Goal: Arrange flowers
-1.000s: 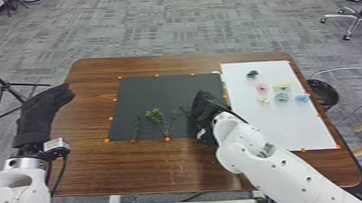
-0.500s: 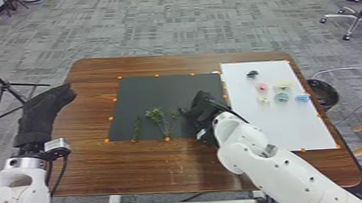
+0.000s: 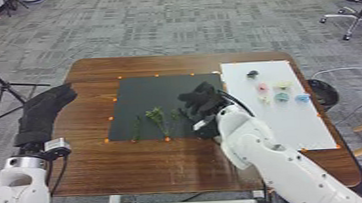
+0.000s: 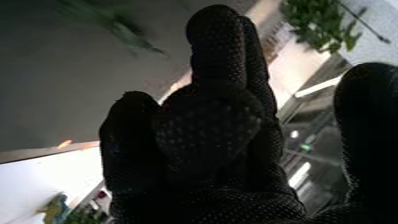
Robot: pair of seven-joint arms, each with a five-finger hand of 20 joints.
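Observation:
In the head view my right hand point(image 3: 202, 106) is over the right edge of the dark mat point(image 3: 150, 93), mostly closed. Several green stems point(image 3: 157, 116) lie on the mat's lower part, left of that hand. Small flower heads, among them a pink flower point(image 3: 262, 86) and a blue one point(image 3: 303, 98), lie on the white sheet point(image 3: 281, 129). My left hand point(image 3: 46, 106) is open, off the table's left side. In the right wrist view my right hand point(image 4: 213, 135) has some fingers straight and some bent; blurred greenery point(image 4: 115, 25) lies beyond them.
Orange markers edge the mat and the white sheet on the brown table point(image 3: 145, 166). A dark round bin point(image 3: 323, 93) stands by the table's right edge. A black tripod point(image 3: 3, 86) is at the left.
My right hand has shifted a little toward the mat's far side and turned, its fingers about as close together as before. The left arm has kept still.

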